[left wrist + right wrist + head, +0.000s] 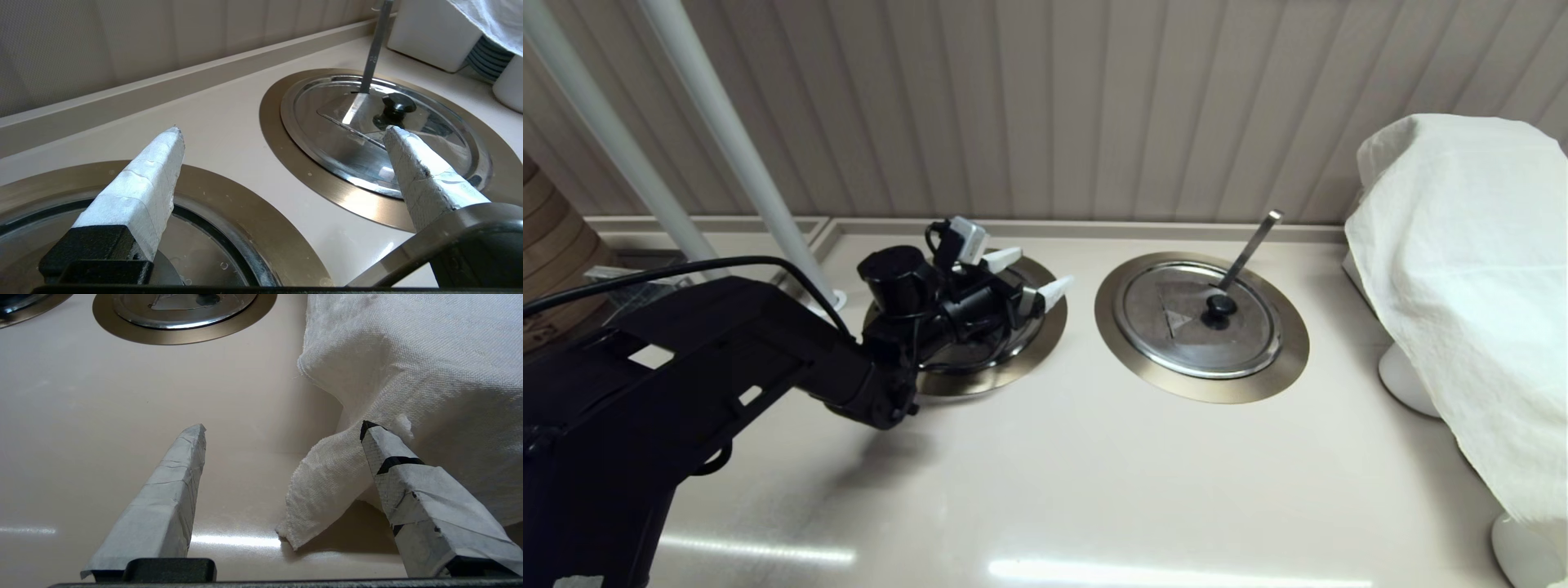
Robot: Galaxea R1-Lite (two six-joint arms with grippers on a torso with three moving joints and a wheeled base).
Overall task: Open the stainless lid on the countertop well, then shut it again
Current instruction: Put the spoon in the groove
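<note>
A: Item one, the stainless lid (1168, 327). Where does it sit?

B: Flat and closed in the countertop well (1286, 359), right of centre on the beige tabletop (1094, 474). Black centre knob (1221, 305), a small triangle mark beside it, and a ladle handle (1252, 245) sticking up through the notch, leaning toward the panelled wall.

A: Item two, the left end effector (1036, 276)?

B: Hovering over the other well, the twin ring (1045, 343) to the left, with its arm hiding most of that opening. The white-taped fingers (139, 192) are spread wide apart and hold nothing. They point toward the stainless lid but stop short of it; a strip of bare tabletop lies between the two rings.

A: And under that arm?

B: From the left wrist view, a dark rim inside the twin ring and a curved steel edge close to the camera. I cannot tell more than that.

A: Item three, the right end effector (282, 430)?

B: Not seen from the head view. Its own wrist view shows it low over the tabletop, fingers apart, empty, just beside a hanging corner of white cloth (408, 367).

A: The cloth covers what?

B: Something bulky at the right end of the tabletop; white rounded bases (1409, 380) show beneath it.

A: Anything else?

B: Two white poles (727, 139) rising at the back left.
</note>
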